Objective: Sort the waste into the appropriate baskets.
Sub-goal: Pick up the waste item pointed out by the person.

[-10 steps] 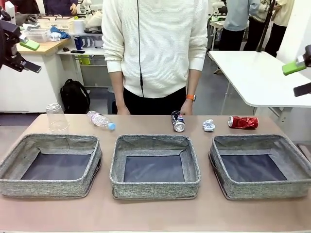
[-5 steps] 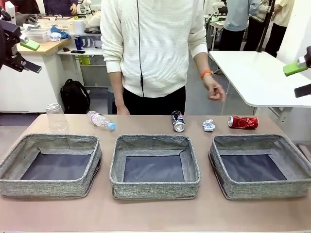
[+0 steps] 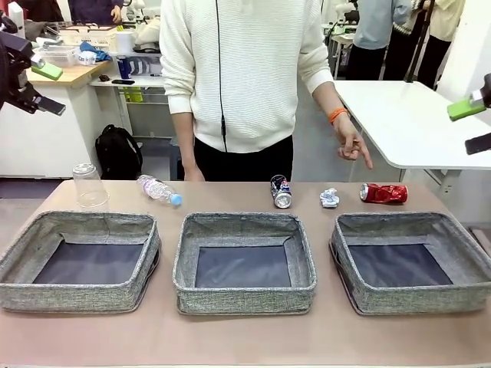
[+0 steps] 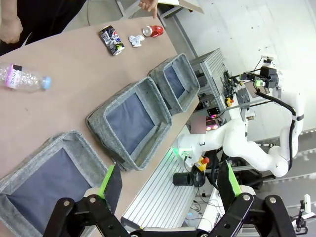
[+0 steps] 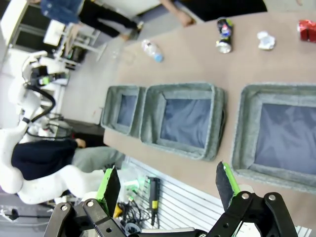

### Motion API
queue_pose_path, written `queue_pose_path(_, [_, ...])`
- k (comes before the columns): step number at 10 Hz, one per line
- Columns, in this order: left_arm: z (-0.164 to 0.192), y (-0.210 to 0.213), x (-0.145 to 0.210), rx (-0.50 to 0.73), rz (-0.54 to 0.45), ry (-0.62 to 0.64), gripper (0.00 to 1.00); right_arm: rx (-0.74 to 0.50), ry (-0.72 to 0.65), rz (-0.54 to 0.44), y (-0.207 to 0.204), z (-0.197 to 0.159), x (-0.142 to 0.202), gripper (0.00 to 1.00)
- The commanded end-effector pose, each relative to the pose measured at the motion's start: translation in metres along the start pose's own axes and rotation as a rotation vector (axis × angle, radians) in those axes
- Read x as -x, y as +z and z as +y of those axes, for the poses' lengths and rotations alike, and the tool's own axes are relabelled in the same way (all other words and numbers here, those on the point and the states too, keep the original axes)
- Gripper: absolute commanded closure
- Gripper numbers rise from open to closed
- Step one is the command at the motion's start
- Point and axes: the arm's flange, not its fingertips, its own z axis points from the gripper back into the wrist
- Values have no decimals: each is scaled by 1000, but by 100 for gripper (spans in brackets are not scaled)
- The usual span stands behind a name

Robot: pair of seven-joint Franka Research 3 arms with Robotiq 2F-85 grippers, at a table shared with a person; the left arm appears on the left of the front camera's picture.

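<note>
Grey baskets [image 3: 244,222] sit in a row (a person's hand [image 3: 351,144] points down near the crushed red can [image 3: 383,193]). Left gripper [image 3: 47,88] and right gripper [image 3: 472,124] hover, jaws spread, empty.

Rough woven-fabric baskets [image 3: 244,287], matt table [image 3: 230,337]

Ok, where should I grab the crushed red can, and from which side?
Take the crushed red can at its middle, from straight above: it lies on its side, long axis left-right, so likely close front to back. The paper ball lies apart, to its left.
</note>
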Motion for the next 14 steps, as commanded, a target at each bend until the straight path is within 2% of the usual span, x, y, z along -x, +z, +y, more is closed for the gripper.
queue_pose_path(1, [-1, 0, 0, 2, 1, -2, 0, -20, 12, -5, -3, 0, 0, 0])
queue_pose_path(6, [-1, 0, 0, 2, 1, -2, 0, 0, 0, 1, 0, 0, 0, 0])
queue_pose_path(7, [-1, 0, 0, 2, 1, -2, 0, 370, 132, -54, -23, -8, -22, 0])
queue_pose_path(8, [-1, 0, 0, 2, 1, -2, 0, 581, 295, -42, -44, -18, -48, 0])
queue_pose_path(9, [-1, 0, 0, 2, 1, -2, 0, 801, 458, -108, -57, -29, -66, 0])
queue_pose_path(10, [-1, 0, 0, 2, 1, -2, 0, 930, 593, -128, -62, -38, -75, 0])
queue_pose_path(11, [-1, 0, 0, 2, 1, -2, 0, 901, 658, -123, -67, -43, -75, 0])
queue_pose_path(12, [-1, 0, 0, 2, 1, -2, 0, 848, 619, -105, -68, -48, -70, 0])
queue_pose_path(13, [-1, 0, 0, 2, 1, -2, 0, 525, 387, -153, -54, -35, -57, 0])
queue_pose_path(14, [-1, 0, 0, 2, 1, -2, 0, 726, 588, -47, -69, -37, -76, 0])
